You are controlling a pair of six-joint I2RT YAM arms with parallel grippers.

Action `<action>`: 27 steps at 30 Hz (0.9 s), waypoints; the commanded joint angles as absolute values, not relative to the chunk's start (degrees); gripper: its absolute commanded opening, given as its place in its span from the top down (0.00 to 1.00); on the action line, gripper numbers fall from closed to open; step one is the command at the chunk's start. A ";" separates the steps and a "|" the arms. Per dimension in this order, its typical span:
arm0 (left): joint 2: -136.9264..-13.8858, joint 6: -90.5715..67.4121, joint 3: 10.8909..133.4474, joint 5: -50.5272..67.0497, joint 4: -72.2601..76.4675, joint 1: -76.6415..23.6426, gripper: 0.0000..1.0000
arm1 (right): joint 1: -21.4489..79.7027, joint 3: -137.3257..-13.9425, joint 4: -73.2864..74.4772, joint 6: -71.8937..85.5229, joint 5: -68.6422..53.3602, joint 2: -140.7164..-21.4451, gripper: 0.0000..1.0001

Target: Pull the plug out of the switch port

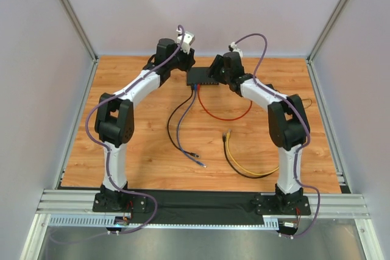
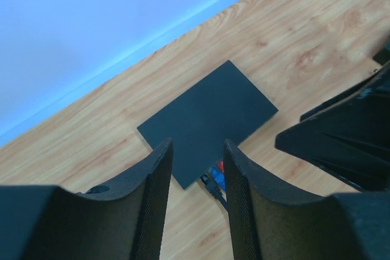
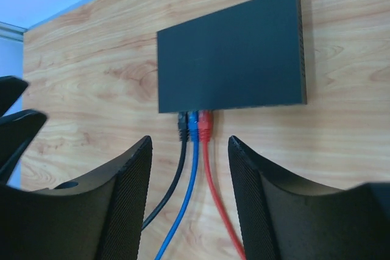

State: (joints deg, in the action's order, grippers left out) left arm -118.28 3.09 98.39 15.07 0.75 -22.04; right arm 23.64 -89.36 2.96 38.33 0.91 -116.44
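"What lay about the arms, and did anything crowd them?"

"A yellow cable [image 1: 237,167] lay loose on the boards, on the right arm's side and well apart from the work. A black cable [image 3: 177,172], a blue cable [image 3: 187,193] and a red cable [image 3: 213,193] trailed from the box toward the near edge. Only the two grippers were close to the sockets, and they were near one another."

"Where was the box?"

"The switch [image 3: 231,59] lay flat at the far middle of the table. The black plug [image 3: 181,123], blue plug [image 3: 194,123] and red plug [image 3: 206,123] sat side by side in its near long side, toward its left end. The right gripper [image 3: 190,143] hung just short of them, spread wide and holding nothing, with the three cables running beneath its gap. The left gripper [image 2: 196,147] hovered over the switch's near edge, not as wide but just as empty."

"And the room?"

"A pale wood-grain tabletop [image 1: 122,150], plain light walls [image 1: 201,4] on three sides, and aluminium rails [image 1: 67,202] along the near edge."
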 commanded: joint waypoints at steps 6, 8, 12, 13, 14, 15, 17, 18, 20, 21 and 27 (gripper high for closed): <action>-127.25 3.96 107.39 12.92 -4.73 -21.97 0.53 | 21.62 -94.31 -5.53 44.91 -9.91 -126.99 0.50; -128.14 3.87 107.93 13.18 -5.01 -22.06 0.53 | 21.53 -93.96 -7.64 46.75 -12.12 -128.93 0.50; -128.41 4.39 107.23 12.48 -5.01 -22.41 0.53 | 21.27 -94.04 -9.67 47.28 -14.68 -131.13 0.49; -128.41 4.48 107.14 12.31 -5.01 -22.41 0.53 | 21.18 -93.96 -9.75 47.46 -14.59 -131.39 0.49; -128.41 4.48 107.05 12.13 -5.36 -22.41 0.53 | 21.18 -93.69 -10.02 47.90 -14.59 -131.48 0.49; -128.32 4.57 106.96 12.04 -5.45 -22.41 0.54 | 21.09 -93.60 -10.19 47.99 -14.59 -131.66 0.49; -128.06 4.75 106.70 11.87 -5.54 -22.41 0.54 | 21.09 -93.34 -10.63 48.60 -14.94 -132.10 0.49; -128.06 4.66 106.35 11.52 -5.62 -22.41 0.53 | 21.01 -93.51 -10.90 49.21 -15.29 -132.62 0.49; -127.62 4.83 105.82 11.25 -5.45 -22.41 0.53 | 20.92 -93.87 -11.51 49.83 -16.08 -133.24 0.51; -127.44 4.83 105.47 11.16 -5.45 -22.41 0.53 | 20.92 -93.87 -12.30 50.36 -16.17 -133.76 0.53; -127.18 4.83 105.03 11.07 -5.27 -22.41 0.54 | 20.74 -94.31 -13.27 51.68 -17.23 -135.44 0.59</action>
